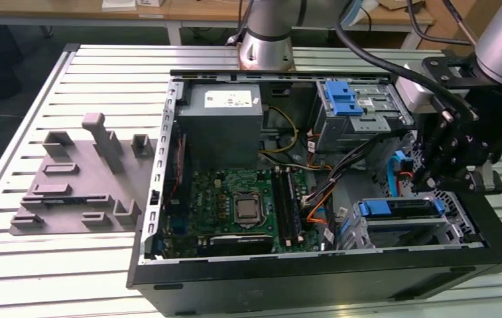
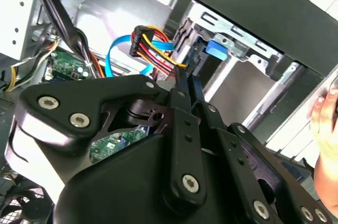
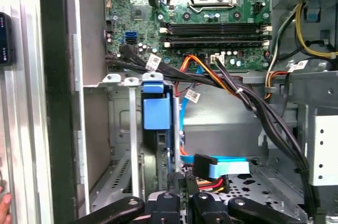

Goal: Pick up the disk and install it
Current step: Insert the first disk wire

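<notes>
The disk [image 1: 403, 207] stands on edge in the lower drive cage [image 1: 449, 228] at the case's corner on the exterior view's right, its blue bracket [image 1: 375, 207] facing the motherboard. The first wrist view shows that bracket [image 3: 157, 113] at the mouth of the cage slot, with the disk's dark body [image 3: 158, 152] behind it. My gripper [image 1: 430, 183] hangs just above the cage, close beside the disk. Its fingers [image 2: 186, 84] lie pressed together, shut, and I see nothing between them. The tips [image 3: 183, 182] sit beside the slot, near a black cable connector [image 3: 205, 161].
A grey power-supply box [image 1: 224, 109] and an upper cage with a blue latch [image 1: 350, 99] fill the case's far side. Cable bundles [image 3: 248, 102] cross between the motherboard [image 1: 242, 205] and the cages. A grey fixture [image 1: 83, 185] lies on the table. A person's hand [image 2: 325, 121] rests outside the case wall.
</notes>
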`<state>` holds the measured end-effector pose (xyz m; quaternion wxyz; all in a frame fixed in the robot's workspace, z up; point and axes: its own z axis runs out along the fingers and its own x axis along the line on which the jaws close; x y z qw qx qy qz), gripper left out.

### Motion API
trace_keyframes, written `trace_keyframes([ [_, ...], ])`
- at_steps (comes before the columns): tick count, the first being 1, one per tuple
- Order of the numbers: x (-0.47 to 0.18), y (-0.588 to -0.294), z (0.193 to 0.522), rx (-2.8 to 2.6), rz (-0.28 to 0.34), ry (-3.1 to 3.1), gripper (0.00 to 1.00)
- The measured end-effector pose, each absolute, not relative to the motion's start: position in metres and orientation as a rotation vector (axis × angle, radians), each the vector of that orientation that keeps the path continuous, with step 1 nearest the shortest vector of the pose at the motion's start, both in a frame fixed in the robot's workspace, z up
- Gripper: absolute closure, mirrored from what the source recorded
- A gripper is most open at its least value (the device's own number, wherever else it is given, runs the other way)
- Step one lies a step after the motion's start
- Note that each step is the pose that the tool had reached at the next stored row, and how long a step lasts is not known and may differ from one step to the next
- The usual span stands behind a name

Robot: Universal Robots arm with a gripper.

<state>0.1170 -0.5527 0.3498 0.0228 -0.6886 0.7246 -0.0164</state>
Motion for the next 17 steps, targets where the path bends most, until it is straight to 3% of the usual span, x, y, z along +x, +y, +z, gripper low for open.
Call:
trace_keyframes([
  [17, 0.1202, -0.5577, 0.3454, -2.148, -0.019, 2.260, 0.84],
])
